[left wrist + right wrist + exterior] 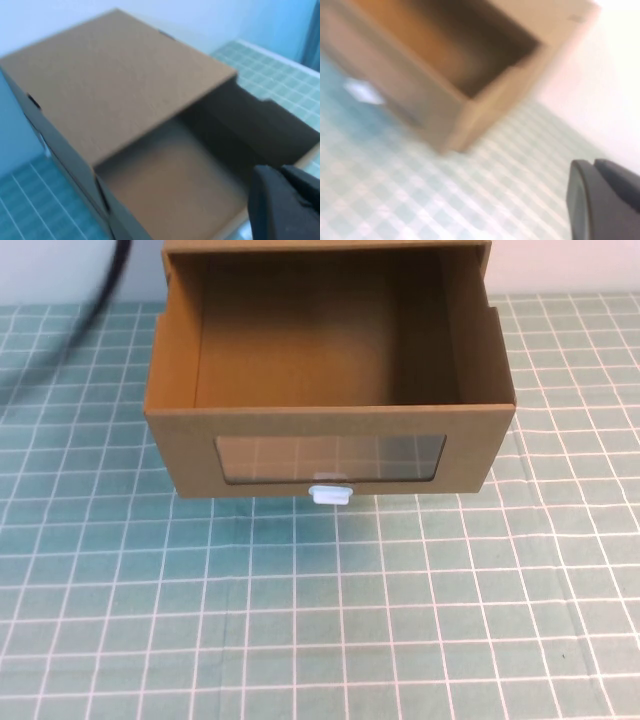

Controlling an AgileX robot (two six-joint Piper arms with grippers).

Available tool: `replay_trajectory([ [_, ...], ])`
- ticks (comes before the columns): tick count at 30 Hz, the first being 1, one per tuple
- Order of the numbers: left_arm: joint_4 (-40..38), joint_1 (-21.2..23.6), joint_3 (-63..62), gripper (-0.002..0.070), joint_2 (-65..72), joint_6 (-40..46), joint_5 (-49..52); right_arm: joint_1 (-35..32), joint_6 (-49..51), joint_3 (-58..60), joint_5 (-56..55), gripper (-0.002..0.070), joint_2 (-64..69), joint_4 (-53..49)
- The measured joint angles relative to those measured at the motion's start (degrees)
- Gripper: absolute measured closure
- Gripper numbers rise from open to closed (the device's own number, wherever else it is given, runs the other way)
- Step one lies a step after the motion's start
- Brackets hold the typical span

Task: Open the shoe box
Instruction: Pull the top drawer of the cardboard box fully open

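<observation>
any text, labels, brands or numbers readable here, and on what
None readable. The shoe box is plain brown card, its window and white pull tab bear no print, and the green mat shows only grid lines. The left gripper hangs above the open box; the right gripper, shut, hangs over the mat.

No legible text, shoe box (330,420) plain, unlabelled

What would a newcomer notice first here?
The brown drawer, pulled out of its shoe box and empty, sits at the table's far middle, with a window and white tab in front. The left gripper hangs by its left side; the right gripper, shut on nothing, off its right front corner.
</observation>
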Motion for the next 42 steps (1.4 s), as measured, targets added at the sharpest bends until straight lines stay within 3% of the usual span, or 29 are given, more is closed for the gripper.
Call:
replay_trajectory([
  [4, 1.91, 0.0, 15.68, 0.068, -10.23, 0.0, -1.11, 0.0, -2.46, 4.81, -6.9, 0.0689, -5.13, 7.01],
  [8, 3.28, 0.0, 35.18, 0.068, -20.56, 0.0, -9.05, 0.0, -2.73, 8.57, -9.98, 0.0689, -7.49, 8.04],
  [16, -3.38, 0.0, 59.08, 0.068, -36.85, 0.0, -25.54, 0.0, -2.81, 11.81, -10.46, 0.0689, -7.81, 8.83],
  [20, -4.5, 0.0, 63.63, 0.068, -39.6, 0.0, -29.74, 0.0, -2.86, 11.81, -10.46, 0.0689, -7.81, 8.83],
  [42, -2.81, 0.0, 67.58, 0.068, -42.03, 0.5, -32.14, 0.0, -2.94, 11.81, -10.58, 0.0689, -7.81, 8.87],
])
